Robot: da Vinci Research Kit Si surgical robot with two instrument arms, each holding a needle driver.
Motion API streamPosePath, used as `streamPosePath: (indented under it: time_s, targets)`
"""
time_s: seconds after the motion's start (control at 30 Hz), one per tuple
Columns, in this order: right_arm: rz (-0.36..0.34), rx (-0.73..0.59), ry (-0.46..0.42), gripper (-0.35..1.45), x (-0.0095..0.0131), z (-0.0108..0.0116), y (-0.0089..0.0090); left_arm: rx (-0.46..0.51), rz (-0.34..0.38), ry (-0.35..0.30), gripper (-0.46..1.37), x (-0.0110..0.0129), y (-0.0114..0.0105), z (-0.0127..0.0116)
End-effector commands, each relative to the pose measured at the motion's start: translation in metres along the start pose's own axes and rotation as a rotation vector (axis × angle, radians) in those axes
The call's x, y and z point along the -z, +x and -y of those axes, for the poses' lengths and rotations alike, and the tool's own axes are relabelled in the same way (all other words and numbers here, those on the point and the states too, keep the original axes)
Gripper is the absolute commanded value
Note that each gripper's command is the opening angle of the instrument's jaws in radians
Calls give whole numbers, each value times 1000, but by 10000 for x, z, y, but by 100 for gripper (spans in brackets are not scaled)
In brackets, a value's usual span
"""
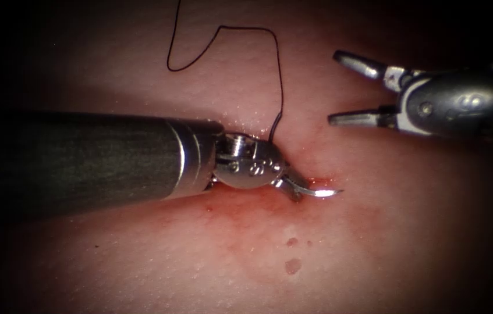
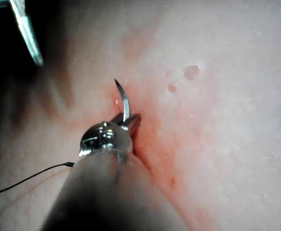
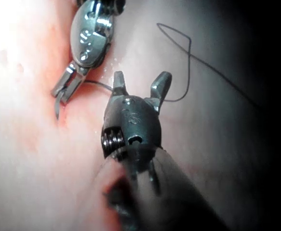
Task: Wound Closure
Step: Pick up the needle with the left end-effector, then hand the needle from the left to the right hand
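Pale pink tissue (image 1: 374, 256) spreads across the whole scene, and nearest the endoscope it carries a few small drops of red fluid (image 1: 293, 266), with a wider red stain running up toward the cut (image 1: 316, 181). Just beyond the drops the left gripper (image 1: 294, 187) sits low over the stained patch, its jaws pressed together on the needle (image 1: 323, 192); it holds the needle back along its curve, so the sharp end sticks out free to the right and lies just above the tissue surface, not in it as far as can be seen (the other end shows past the far side of the wrist). The needle's long axis runs roughly left to right, pointing away from the left gripper toward the right side of the scene. From behind the left tool's wrist the thread (image 1: 280, 70) climbs away to the far side and loops back left over bare tissue. Farther off and to the right, the right gripper (image 1: 334, 87) hangs with its jaws spread wide, holding nothing, well apart from the needle tip; the left gripper is plainly the nearer one to the needle. No readable writing or labels can be made out on either tool.
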Motion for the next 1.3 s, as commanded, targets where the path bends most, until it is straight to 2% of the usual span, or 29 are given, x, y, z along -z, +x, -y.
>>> streamPosePath:
  time_s: [0.03,0.27,0.53,0.67,0.87,1.0,1.13,1.3]
  targets:
    - [0,-5,7,115,-1,0,0,-8,-11,-3,-35,3,-1,-1]
    - [1,-88,1,114,-3,2,-5,-71,-88,71,-35,29,-10,-5]
    - [3,-140,-3,113,-5,1,-7,-148,-156,120,-35,50,-16,-12]
    - [2,-250,-6,111,-4,3,-9,-207,-205,163,-35,66,-19,-16]
    - [8,-323,-13,111,-8,-1,-12,-268,-270,211,-35,84,-25,-20]
    - [5,-410,-19,114,-13,-6,-13,-339,-311,241,-35,90,-30,-23]
    - [-31,-500,24,114,-20,-7,-13,-379,-372,252,-35,93,-33,-26]
    - [-36,-566,58,113,-24,-3,-11,-437,-436,291,-35,97,-36,-29]
